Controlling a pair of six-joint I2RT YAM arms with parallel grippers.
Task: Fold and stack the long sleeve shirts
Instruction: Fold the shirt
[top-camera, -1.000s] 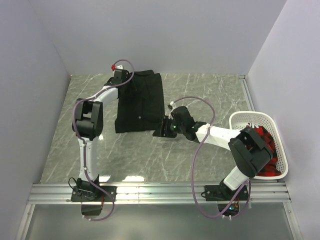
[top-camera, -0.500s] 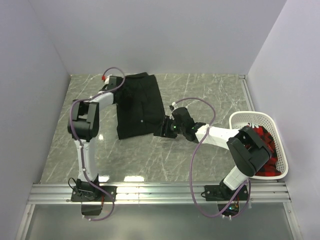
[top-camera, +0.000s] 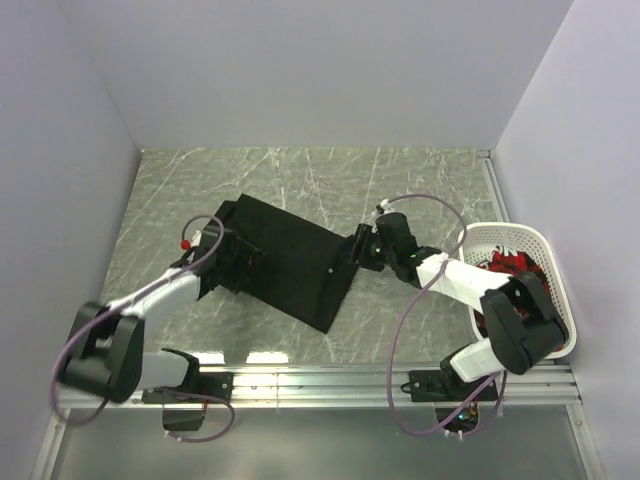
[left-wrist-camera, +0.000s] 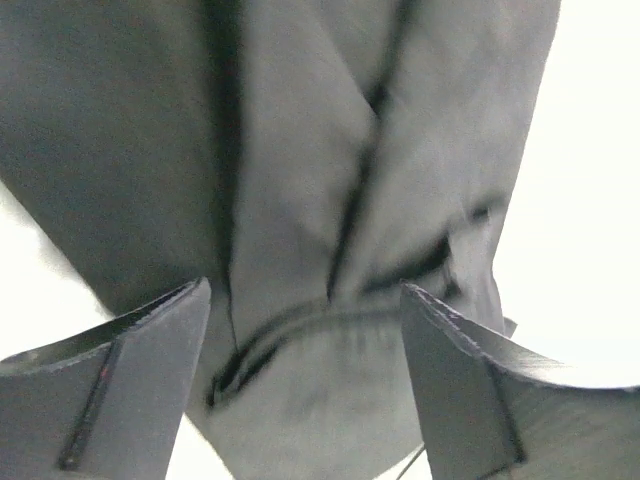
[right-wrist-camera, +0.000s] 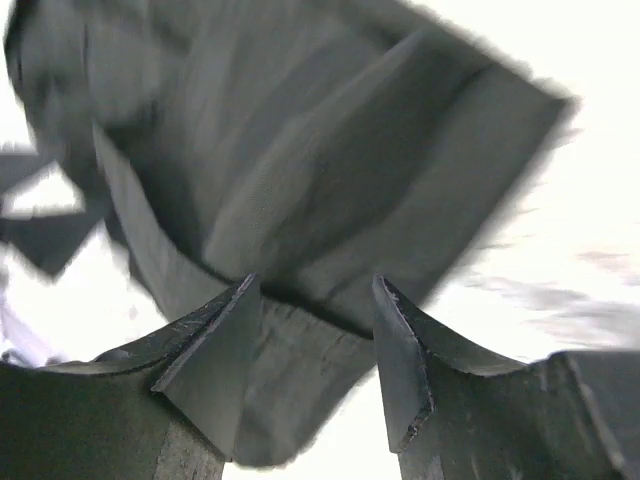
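Flanking black shirt, lying diagonal far-left to near-right on tabletop: gaping open w/ left tool at L edge, part open at R edge w/ right tool.

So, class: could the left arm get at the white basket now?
Probably not: the white basket sits at the far right edge, with the right arm and black shirt between it and the left gripper.

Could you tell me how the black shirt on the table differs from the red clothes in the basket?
The black shirt lies flat on the table; the red clothes sit heaped in the white basket. The shirt looks folded, the red ones crumpled. Both are cloth.
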